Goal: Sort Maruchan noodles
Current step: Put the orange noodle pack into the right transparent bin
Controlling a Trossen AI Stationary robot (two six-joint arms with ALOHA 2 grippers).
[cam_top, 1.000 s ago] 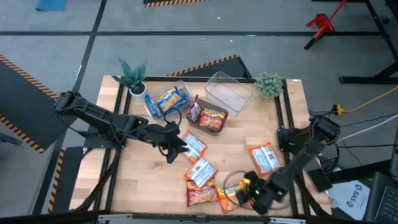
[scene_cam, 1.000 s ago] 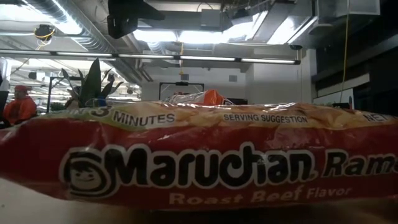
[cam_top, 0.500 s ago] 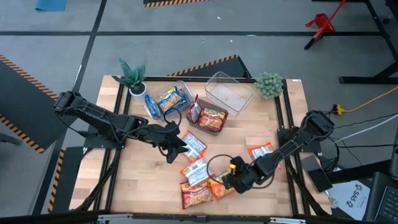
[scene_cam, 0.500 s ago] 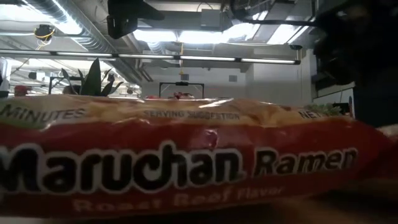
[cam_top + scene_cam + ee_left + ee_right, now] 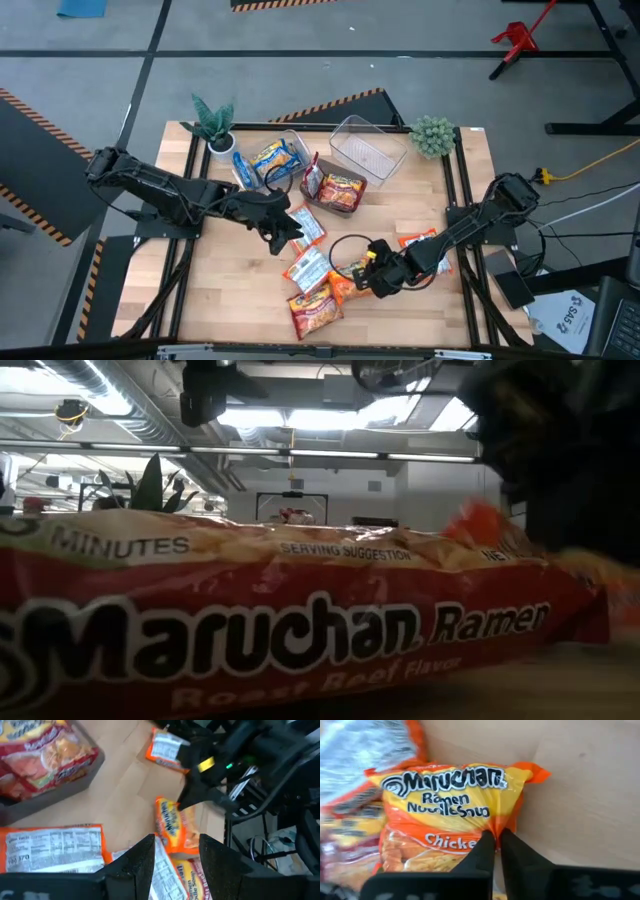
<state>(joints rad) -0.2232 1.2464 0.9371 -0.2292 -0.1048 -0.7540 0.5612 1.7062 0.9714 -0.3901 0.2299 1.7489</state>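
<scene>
Several Maruchan noodles lie loose near the table's front. They include an orange chicken packet (image 5: 345, 287), an orange packet lying label side up (image 5: 308, 266), a red roast beef packet (image 5: 312, 310) and another orange one (image 5: 424, 252). My right gripper (image 5: 368, 280) is low over the table, shut on the chicken packet (image 5: 450, 805). My left gripper (image 5: 285, 232) hovers open near the table's middle, beside an orange packet (image 5: 308, 228), with nothing between its fingers (image 5: 145, 857). The roast beef packet (image 5: 280, 630) fills the low view. My right gripper pinches the chicken packet's wrapper (image 5: 492, 826) between its two fingertips, at one short end. The film puckers toward the fingers. They come from above, slanting down. The packet lies flat on the table, one end against the neighbouring packets.
Three bins stand at the back: a clear bin (image 5: 290, 140) with blue packets, a grey bin (image 5: 310, 196) with red packets, and a clear bin (image 5: 368, 148) with no packets in it. Small plants (image 5: 212, 122) (image 5: 432, 134) stand at the far corners. Bare wood shows at the front left.
My right gripper has swept from the near right toward the table's middle and taken hold of the chicken packet. The chicken packet, the label-up orange packet and the roast beef packet have slid toward the left.
</scene>
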